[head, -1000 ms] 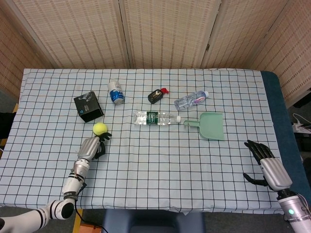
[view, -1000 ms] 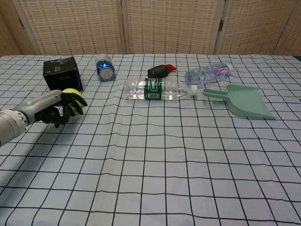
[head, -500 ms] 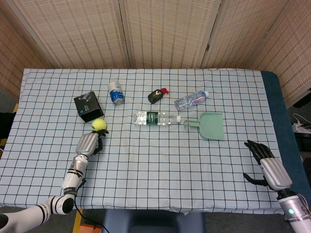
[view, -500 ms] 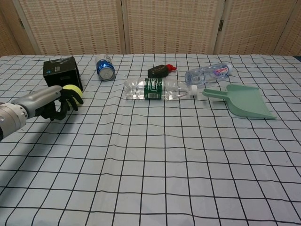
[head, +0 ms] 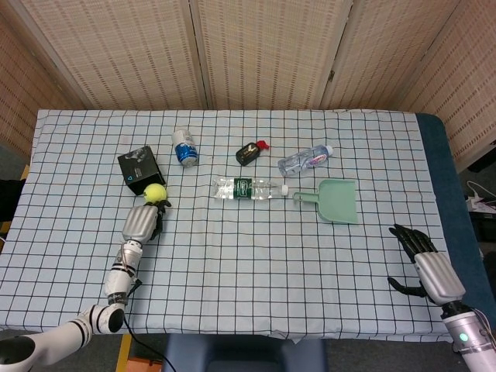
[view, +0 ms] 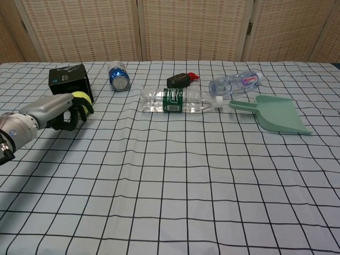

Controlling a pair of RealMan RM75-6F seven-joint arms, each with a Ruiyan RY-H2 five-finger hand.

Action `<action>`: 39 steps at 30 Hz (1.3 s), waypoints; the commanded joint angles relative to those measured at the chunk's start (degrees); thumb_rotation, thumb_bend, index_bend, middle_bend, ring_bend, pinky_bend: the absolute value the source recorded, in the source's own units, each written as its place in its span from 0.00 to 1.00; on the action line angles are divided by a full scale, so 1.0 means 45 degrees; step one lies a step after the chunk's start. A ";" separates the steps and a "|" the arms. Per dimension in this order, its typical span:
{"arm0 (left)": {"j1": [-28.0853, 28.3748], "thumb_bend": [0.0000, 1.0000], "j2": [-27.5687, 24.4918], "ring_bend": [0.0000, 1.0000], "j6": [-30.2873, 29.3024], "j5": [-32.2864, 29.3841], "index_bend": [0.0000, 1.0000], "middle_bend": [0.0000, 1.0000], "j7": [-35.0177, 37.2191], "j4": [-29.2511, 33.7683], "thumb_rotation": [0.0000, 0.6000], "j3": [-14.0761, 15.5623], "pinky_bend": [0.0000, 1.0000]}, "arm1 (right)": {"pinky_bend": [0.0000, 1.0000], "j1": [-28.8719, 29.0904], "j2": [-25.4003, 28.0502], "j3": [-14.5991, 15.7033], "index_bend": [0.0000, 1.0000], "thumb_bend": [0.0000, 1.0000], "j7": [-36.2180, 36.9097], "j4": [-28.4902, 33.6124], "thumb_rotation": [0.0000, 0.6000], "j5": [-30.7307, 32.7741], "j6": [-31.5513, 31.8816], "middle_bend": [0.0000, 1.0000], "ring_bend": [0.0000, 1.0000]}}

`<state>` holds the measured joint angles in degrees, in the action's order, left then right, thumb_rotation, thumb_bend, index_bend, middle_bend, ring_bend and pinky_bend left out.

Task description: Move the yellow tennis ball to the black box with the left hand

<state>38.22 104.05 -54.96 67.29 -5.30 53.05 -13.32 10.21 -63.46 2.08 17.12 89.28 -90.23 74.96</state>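
Left hand (head: pixel 141 223) pushes the yellow tennis ball (head: pixel 155 192) with its dark fingertips, low over the checked tablecloth (head: pixel 256 256); in the chest view the fingers (view: pixel 79 110) curl around the ball's near side. The ball sits just beside the black box (head: pixel 141 170), at its front right corner, and whether the two touch cannot be told. Right hand (head: pixel 426 263) hovers near the table's right edge with its fingers spread and nothing in them. Further back lie a blue can (head: pixel 184 148) on its side, a small black and red object (head: pixel 249 152), two clear plastic bottles (head: pixel 249 188) (head: pixel 304 160) and a green dustpan (head: pixel 335 201).
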 commanded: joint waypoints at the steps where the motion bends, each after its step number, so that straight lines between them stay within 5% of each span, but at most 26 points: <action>1: 0.0202 0.87 0.0144 0.35 0.0140 0.0078 0.31 0.37 0.0013 -0.0241 1.00 -0.0060 0.55 | 0.00 0.0004 0.0001 -0.0009 0.00 0.16 0.0012 -0.0004 1.00 0.0012 -0.0005 0.00 0.00; 16: 0.0787 0.79 0.1036 0.36 0.0658 -0.0347 0.32 0.38 -0.0497 -0.2110 1.00 -0.0405 0.51 | 0.00 0.0044 0.0028 -0.0051 0.00 0.16 0.0109 -0.0035 1.00 0.0125 -0.0112 0.00 0.00; 25: 0.1144 0.69 0.1149 0.20 0.0977 -0.0253 0.22 0.24 -0.0077 -0.2587 1.00 -0.0556 0.39 | 0.00 0.0069 0.0008 -0.0090 0.00 0.16 0.0116 -0.0071 1.00 0.0247 -0.0212 0.00 0.00; 39: 0.1645 0.62 0.1213 0.18 0.1538 -0.0632 0.20 0.22 0.0292 -0.3020 1.00 -0.1048 0.29 | 0.00 0.0100 0.0030 -0.0159 0.00 0.16 0.0226 -0.0109 1.00 0.0378 -0.0302 0.00 0.00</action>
<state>45.45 109.42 -48.30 64.61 -4.16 39.74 -17.90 10.65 -63.33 1.38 18.13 88.79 -88.54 73.60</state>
